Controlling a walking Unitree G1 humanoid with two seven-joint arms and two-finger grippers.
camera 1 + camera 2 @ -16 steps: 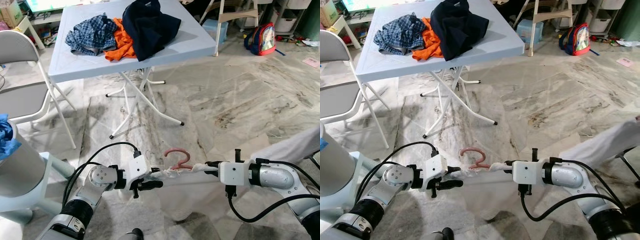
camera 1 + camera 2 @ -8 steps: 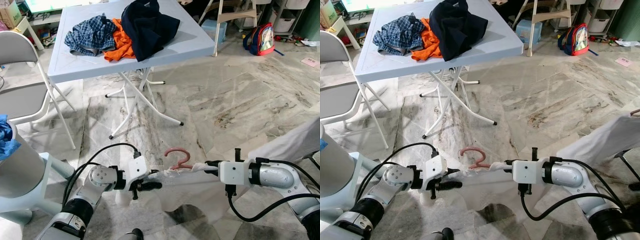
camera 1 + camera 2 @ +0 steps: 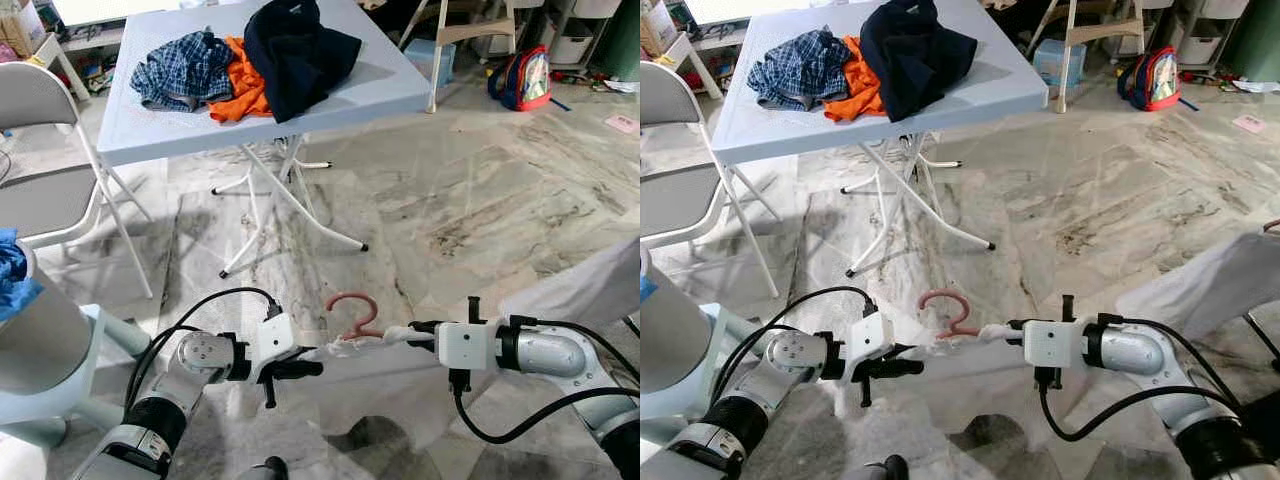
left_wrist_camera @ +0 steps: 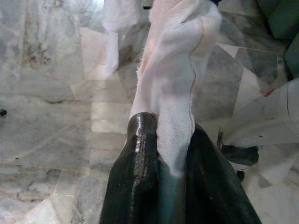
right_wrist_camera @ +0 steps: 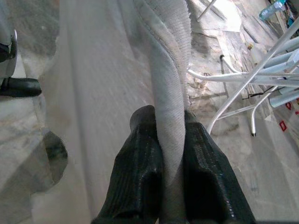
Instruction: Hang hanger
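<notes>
Left eye view: the left gripper [image 3: 318,355] and the right gripper [image 3: 400,334] hold a white garment [image 3: 350,345] stretched between them above the marble floor [image 3: 480,200], with the pink hanger [image 3: 352,310] standing up from the cloth midway between them, its hook uppermost. Behind stands a grey folding table [image 3: 180,115] carrying a plaid shirt [image 3: 180,68], an orange garment [image 3: 243,90] and a dark navy garment [image 3: 295,50]; a grey chair [image 3: 40,180] stands at the left, a backpack [image 3: 522,75] far right. Left wrist view: both black fingers [image 4: 140,177] are clamped on a twisted fold of the white garment. Right wrist view: both black fingers [image 5: 142,177] pinch a ribbed edge of the same garment
</notes>
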